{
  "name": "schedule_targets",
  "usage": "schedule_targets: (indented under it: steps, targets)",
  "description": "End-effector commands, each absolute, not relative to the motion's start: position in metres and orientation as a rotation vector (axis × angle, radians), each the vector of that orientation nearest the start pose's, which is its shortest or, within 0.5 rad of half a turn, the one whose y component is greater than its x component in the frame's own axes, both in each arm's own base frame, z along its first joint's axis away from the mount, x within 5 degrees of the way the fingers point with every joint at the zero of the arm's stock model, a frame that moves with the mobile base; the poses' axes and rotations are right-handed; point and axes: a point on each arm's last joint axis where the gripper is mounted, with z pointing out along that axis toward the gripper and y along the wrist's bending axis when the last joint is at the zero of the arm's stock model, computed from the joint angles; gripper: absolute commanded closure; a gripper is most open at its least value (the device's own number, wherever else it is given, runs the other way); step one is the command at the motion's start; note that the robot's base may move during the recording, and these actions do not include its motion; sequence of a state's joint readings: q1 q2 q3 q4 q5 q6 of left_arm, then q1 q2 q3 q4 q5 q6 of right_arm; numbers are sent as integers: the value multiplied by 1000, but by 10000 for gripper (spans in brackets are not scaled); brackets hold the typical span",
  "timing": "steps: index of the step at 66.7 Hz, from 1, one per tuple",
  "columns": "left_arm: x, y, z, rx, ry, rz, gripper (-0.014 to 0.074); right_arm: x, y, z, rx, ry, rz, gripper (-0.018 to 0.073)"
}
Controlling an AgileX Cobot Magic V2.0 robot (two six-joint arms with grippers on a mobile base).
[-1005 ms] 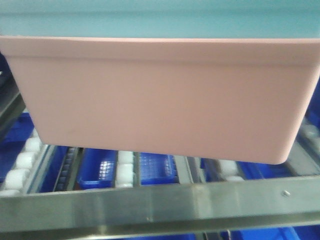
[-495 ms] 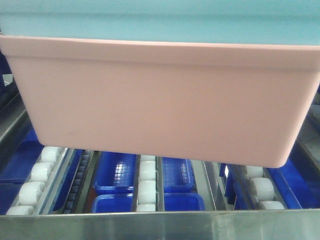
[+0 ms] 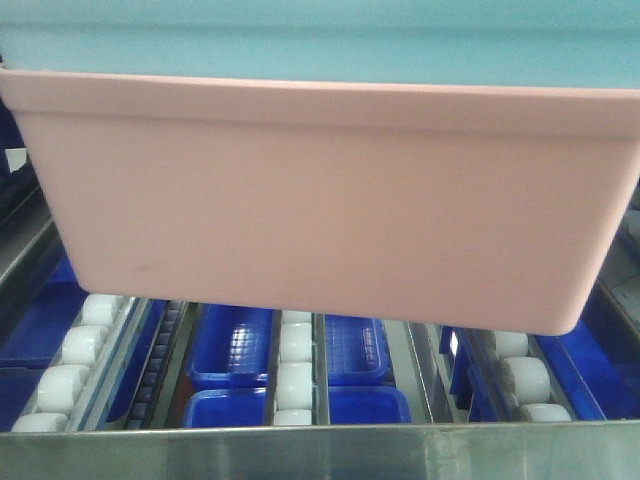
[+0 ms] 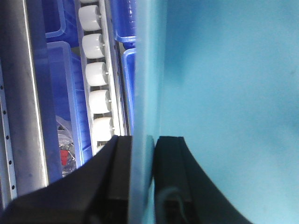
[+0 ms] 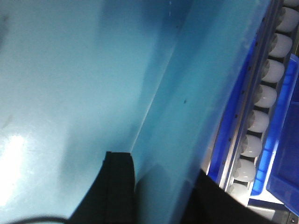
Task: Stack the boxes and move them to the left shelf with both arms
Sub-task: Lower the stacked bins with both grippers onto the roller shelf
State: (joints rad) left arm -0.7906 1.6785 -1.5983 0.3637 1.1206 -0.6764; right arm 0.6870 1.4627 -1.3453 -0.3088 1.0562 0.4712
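L claw [image 4: 142, 149] pinches the blue bin's [image 4: 224, 93] wall, one finger on each side. R claw [image 5: 159, 172] grips its other wall the same way. The blue bin sits inside the pink bin [image 3: 320, 200]. Both hang over the shelf [image 3: 320, 452], w/ white rollers [image 3: 295, 342] on steel rails. Dark blue crates [image 3: 235, 345] lie under the rails.
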Motion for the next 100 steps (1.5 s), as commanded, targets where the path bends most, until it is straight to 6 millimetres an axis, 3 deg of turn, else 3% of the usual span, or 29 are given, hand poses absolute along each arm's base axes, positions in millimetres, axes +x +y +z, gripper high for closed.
schedule_targets:
  steps: [1, 55, 83, 100]
  targets:
    - [259, -258, 385, 256, 2386, -439, 599, 245, 195, 383, -402, 2293, 337, 504]
    - [260, -255, 387, 302, 2359, -391, 599, 247, 189, 381, -384, 2324, 306, 504]
    - [281, -236, 389, 200, 2334, -402, 599, 274, 159, 389, -265, 2257, 236, 504]
    - [304, -230, 373, 125, 2353, -386, 598, 300, 169, 377, -338, 2255, 183, 504]
